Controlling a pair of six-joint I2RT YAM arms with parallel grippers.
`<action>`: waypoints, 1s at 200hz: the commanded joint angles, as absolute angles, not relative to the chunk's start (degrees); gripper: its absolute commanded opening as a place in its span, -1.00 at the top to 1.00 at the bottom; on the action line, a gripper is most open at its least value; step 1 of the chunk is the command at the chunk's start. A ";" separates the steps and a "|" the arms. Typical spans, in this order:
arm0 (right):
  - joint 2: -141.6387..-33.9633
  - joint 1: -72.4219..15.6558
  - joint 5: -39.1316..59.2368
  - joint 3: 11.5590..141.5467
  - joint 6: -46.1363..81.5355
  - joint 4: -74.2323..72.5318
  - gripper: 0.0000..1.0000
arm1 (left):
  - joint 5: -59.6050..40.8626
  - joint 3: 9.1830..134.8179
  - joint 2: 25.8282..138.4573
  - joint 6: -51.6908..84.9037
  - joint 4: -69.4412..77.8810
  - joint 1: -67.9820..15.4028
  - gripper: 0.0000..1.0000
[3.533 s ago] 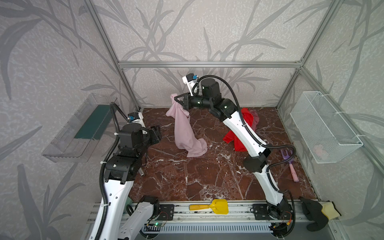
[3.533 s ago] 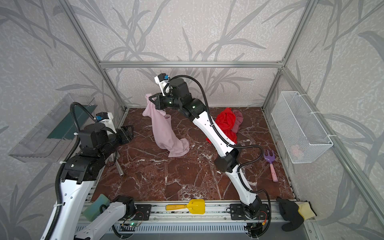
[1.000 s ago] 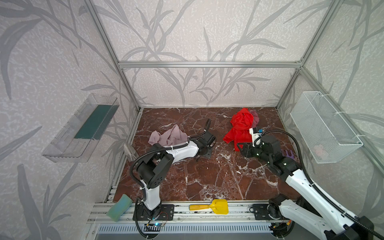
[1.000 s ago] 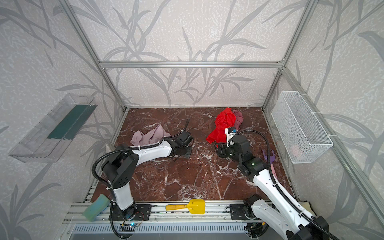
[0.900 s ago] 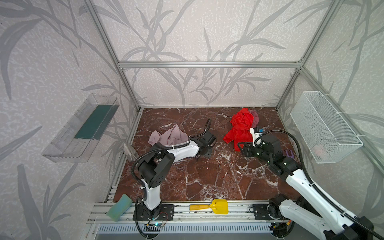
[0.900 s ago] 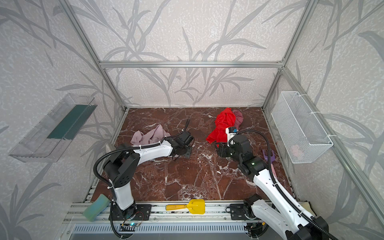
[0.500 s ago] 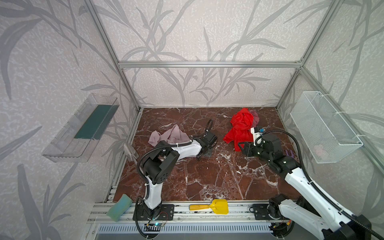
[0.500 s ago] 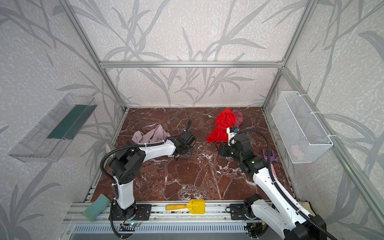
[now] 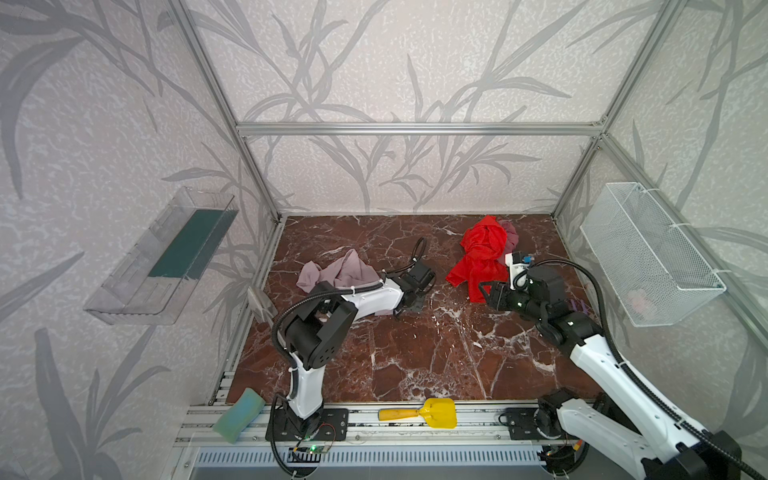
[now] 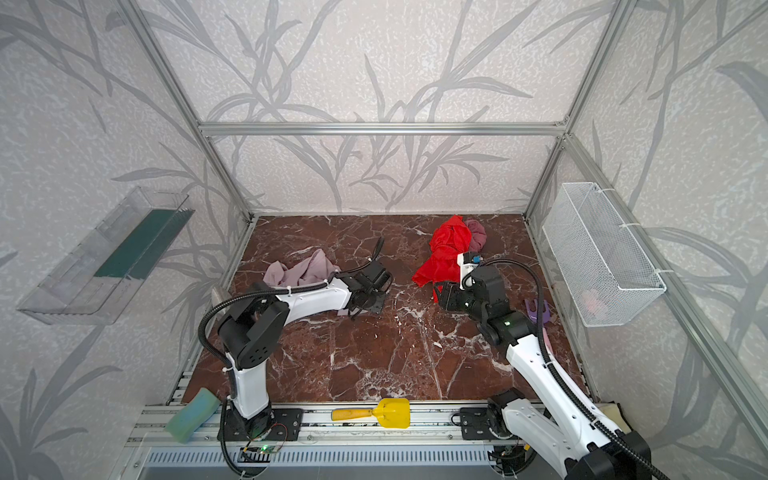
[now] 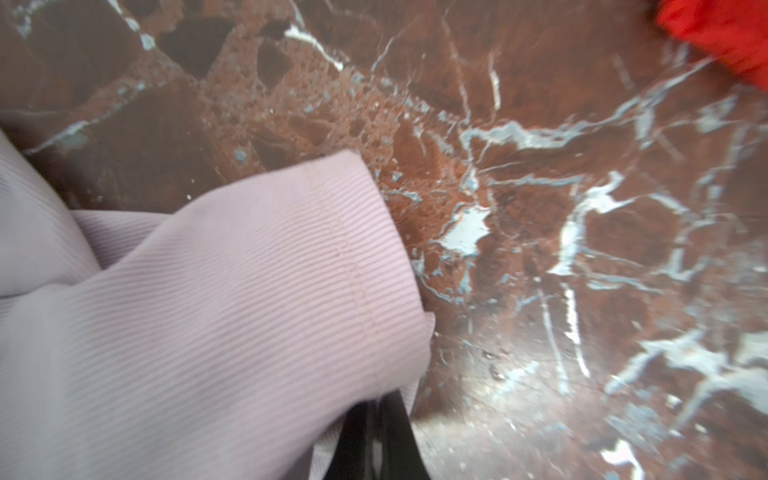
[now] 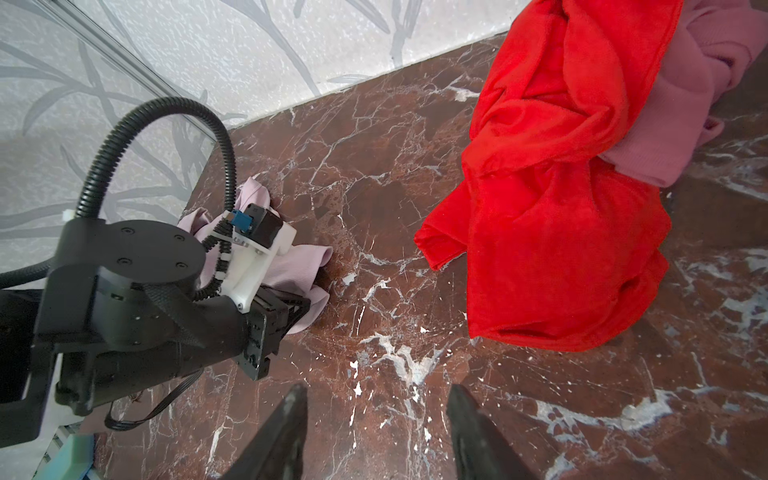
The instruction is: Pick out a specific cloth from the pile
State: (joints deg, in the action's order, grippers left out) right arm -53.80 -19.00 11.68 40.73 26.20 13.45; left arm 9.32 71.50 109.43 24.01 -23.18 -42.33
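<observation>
1. Left wrist view: the left fingers (image 11: 376, 440) are closed together on a fold at the hemmed edge of the cloth (image 11: 208, 311). Its pale lilac-pink ribbed fabric drapes over them and spreads back behind them on the surface (image 11: 540, 124).
2. In both top views the cloth (image 9: 345, 270) (image 10: 307, 266) lies crumpled just behind and beside the left fingers (image 9: 407, 306) (image 10: 365, 305), on its own and well apart from the pile (image 9: 484, 257).
3. That pile is a red cloth (image 9: 478, 266) with a darker mauve cloth (image 9: 510, 237) tucked against its far side. It sits just ahead of the right fingers (image 9: 487, 291) and only a short way across the surface from the left fingers.
4. In the right wrist view the right fingers (image 12: 286, 428) stand apart with nothing between them, over bare surface (image 12: 395, 291). The red cloth (image 12: 552, 208) hangs its lower edge near their tips without touching them, and the mauve cloth (image 12: 685, 104) lies beyond it.
5. The same view shows the left fingers (image 12: 291, 309) pressed into the cloth (image 12: 295, 266), off to one side of the right fingers.
</observation>
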 commanded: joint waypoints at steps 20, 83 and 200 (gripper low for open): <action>-54.76 -18.49 13.60 40.04 27.24 11.12 -0.08 | 5.38 76.40 102.10 23.36 -25.80 -42.80 1.00; -54.76 -18.37 14.37 40.06 27.82 10.63 -0.08 | 4.94 77.45 92.90 24.10 -25.02 -42.47 1.00; -56.43 -18.27 16.70 40.18 29.79 8.15 -0.08 | 2.96 65.44 76.56 27.24 -22.43 -24.40 1.00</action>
